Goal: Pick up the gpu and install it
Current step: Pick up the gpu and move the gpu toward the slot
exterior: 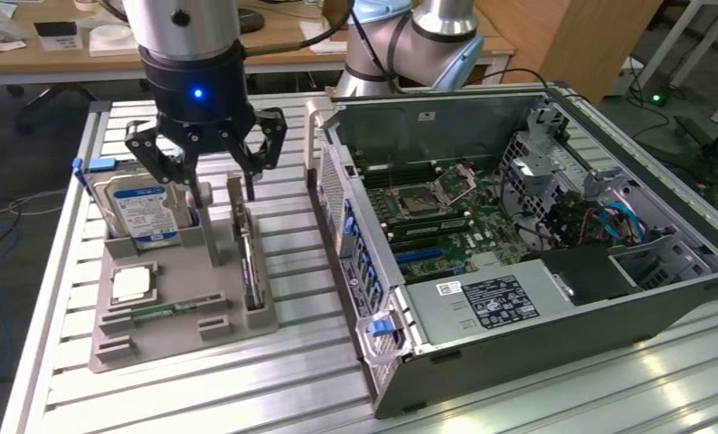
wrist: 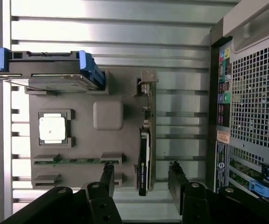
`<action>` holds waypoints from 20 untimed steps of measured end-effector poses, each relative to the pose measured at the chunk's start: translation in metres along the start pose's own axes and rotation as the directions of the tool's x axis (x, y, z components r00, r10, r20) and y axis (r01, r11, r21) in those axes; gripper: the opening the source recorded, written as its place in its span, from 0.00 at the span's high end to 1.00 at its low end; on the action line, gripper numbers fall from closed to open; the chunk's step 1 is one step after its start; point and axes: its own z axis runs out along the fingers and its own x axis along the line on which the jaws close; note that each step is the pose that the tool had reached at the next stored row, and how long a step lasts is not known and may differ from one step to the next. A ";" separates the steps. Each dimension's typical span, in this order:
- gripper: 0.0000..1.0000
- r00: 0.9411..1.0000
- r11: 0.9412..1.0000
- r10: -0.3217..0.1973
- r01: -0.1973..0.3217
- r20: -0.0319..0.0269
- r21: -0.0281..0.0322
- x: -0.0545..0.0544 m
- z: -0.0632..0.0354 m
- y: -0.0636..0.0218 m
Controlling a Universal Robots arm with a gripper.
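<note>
The gpu point(exterior: 250, 260) stands on edge in the grey holder point(exterior: 172, 336) on the bench point(exterior: 316, 362); I see my gripper point(exterior: 222, 187) open above it, holding nothing.

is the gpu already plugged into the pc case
No, the gpu stands on edge in a slot of the gray holder beside the open pc case, not inside it.
</note>
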 end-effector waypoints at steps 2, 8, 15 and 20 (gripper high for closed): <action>0.41 1.000 1.000 0.000 0.000 0.000 0.000 0.000 0.0037 -0.0002; 0.41 1.000 1.000 0.000 0.000 0.001 0.000 0.000 0.0145 -0.0005; 0.41 1.000 1.000 0.000 0.000 0.005 0.001 0.000 0.0229 -0.0010; 0.41 1.000 1.000 0.000 0.000 0.007 0.004 -0.001 0.0265 -0.0013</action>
